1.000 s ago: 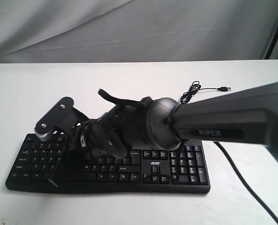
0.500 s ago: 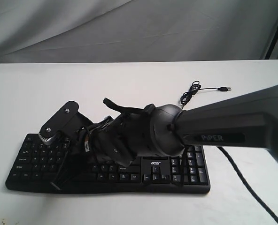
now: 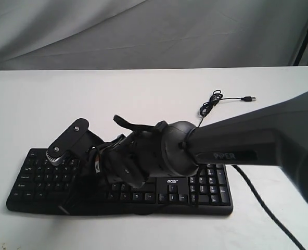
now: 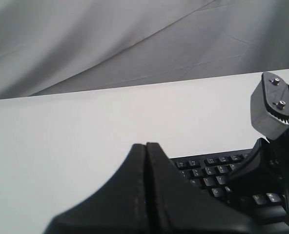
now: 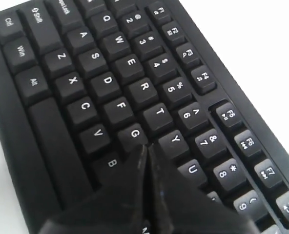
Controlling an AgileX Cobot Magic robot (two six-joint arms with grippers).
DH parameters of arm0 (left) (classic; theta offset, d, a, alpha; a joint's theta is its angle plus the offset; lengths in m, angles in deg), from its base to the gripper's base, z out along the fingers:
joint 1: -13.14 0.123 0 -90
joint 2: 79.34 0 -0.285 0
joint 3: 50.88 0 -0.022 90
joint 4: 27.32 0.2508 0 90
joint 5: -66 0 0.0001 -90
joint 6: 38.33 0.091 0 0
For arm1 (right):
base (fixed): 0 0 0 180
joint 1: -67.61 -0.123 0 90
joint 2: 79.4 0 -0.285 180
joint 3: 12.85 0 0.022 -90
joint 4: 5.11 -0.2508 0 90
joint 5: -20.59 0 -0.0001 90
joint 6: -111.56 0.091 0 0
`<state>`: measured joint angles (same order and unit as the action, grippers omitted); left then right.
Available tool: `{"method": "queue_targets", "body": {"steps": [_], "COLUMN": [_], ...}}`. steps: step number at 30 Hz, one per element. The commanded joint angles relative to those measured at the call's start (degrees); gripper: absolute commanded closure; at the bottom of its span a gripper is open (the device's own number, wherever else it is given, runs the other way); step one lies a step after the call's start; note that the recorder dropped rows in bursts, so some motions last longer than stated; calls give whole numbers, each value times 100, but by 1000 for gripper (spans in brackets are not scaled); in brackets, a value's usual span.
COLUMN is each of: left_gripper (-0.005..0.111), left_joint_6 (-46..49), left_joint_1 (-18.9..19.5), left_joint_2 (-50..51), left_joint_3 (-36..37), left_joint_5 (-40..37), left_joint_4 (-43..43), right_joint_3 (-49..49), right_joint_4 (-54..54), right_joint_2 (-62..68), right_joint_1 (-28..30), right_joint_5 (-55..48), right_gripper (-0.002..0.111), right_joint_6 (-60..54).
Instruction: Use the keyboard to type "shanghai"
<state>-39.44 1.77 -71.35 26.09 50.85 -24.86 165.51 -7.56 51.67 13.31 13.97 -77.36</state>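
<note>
The black keyboard (image 3: pixel 208 188) with a white acer logo lies on the white table, its letter keys (image 5: pixel 101 87) filling the right wrist view. My right arm (image 3: pixel 237 140) reaches across it from the right and covers its middle. My right gripper (image 5: pixel 147 147) is shut, its joined tips pointing down between the G, Y, U and B keys and hiding the key beneath; whether they touch it I cannot tell. My left gripper (image 4: pixel 146 145) is shut on nothing, hovering near the keyboard (image 4: pixel 208 170). It does not show in the exterior view.
The thin black cable (image 3: pixel 211 104) lies coiled behind the keyboard, ending in a loose USB plug (image 3: pixel 250 98). A thick black cable (image 3: pixel 268 205) runs off the right front. A grey cloth backdrop (image 3: pixel 143 31) hangs behind the white table (image 3: pixel 65 94).
My right arm has sunk lower over the keyboard and its wrist has shifted slightly right. The keyboard has not moved.
</note>
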Motion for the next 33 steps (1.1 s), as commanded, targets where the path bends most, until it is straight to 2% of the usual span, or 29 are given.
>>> {"method": "queue_targets", "body": {"steps": [1,24,33], "left_gripper": [107,107,107], "left_joint_6": [-16,-16,-16], "left_joint_1": [-23,-23,-23], "left_joint_2": [-20,-20,-20], "left_joint_3": [25,25,25], "left_joint_5": [27,27,27], "left_joint_4": [4,4,4], "right_joint_3": [28,51,51], "right_joint_4": [-11,-11,2], "right_joint_2": [28,297,-57], "right_joint_1": [28,58,70], "right_joint_5": [180,210,83], "right_gripper": [108,108,108], "right_joint_6": [-3,-131,-172]}}
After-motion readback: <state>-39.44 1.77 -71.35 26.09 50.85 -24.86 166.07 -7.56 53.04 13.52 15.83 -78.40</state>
